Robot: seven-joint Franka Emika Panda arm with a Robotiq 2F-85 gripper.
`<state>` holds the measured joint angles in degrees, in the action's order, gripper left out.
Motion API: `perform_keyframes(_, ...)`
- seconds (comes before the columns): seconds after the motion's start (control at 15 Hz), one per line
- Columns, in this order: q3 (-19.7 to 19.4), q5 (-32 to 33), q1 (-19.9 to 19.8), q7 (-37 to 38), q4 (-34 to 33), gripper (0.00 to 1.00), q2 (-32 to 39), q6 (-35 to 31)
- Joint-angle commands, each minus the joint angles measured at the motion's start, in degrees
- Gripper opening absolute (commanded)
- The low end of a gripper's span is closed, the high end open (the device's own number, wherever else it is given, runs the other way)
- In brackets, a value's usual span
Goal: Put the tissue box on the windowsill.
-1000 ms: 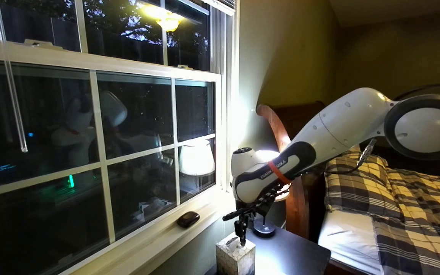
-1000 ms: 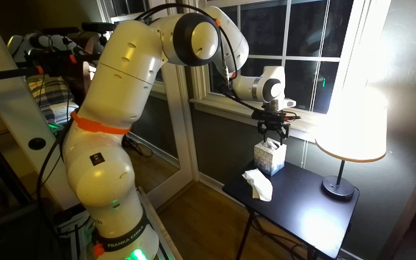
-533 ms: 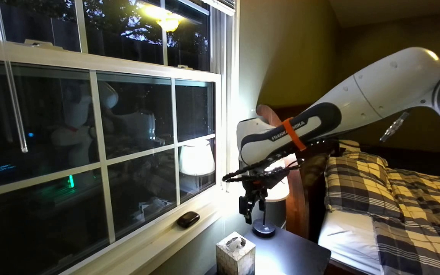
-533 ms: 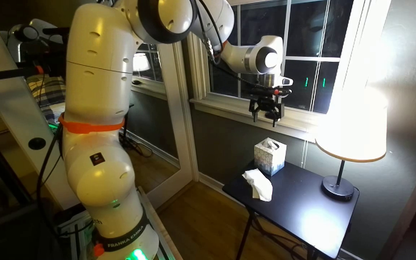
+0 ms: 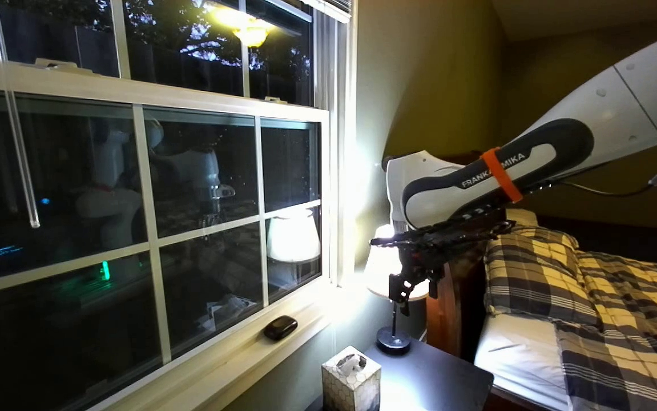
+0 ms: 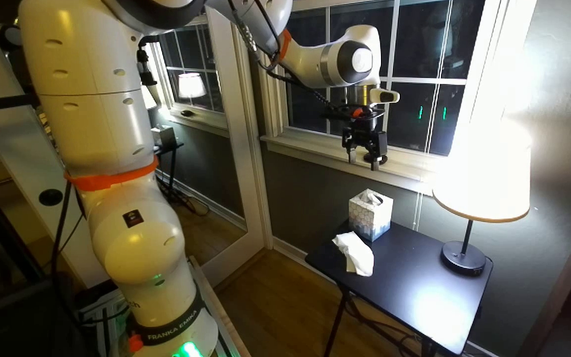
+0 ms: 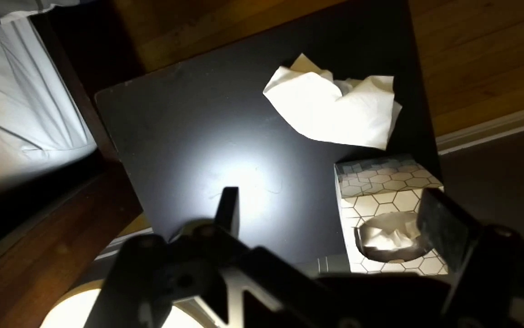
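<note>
The tissue box [image 5: 351,388] is a cube with pale hexagon-patterned sides and white tissue in its top opening. It stands upright on the black table's back corner in an exterior view [image 6: 370,215], and also shows in the wrist view [image 7: 371,205]. My gripper [image 6: 363,161] is open and empty, above the box and apart from it. In the wrist view the fingers [image 7: 330,200] are wide apart, and the right one covers part of the box's top. The windowsill [image 5: 231,365] is the white ledge under the window, also in an exterior view [image 6: 310,148], partly behind my gripper.
A small dark object [image 5: 281,327] lies on the windowsill. A lit lamp [image 6: 483,173] stands on the black table [image 6: 414,277]. A loose white tissue [image 6: 357,253] lies in front of the box. A bed [image 5: 619,319] is beside the table.
My gripper has risen from the top of the tissue box and moved away from it, with its wrist turned somewhat. The tissue box has stayed in place on the table.
</note>
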<state>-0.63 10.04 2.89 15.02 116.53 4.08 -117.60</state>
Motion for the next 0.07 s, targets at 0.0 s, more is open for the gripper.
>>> perform_keyframes(0.0,0.5,0.0,-0.4,0.0,-0.4,1.00,0.2,0.1)
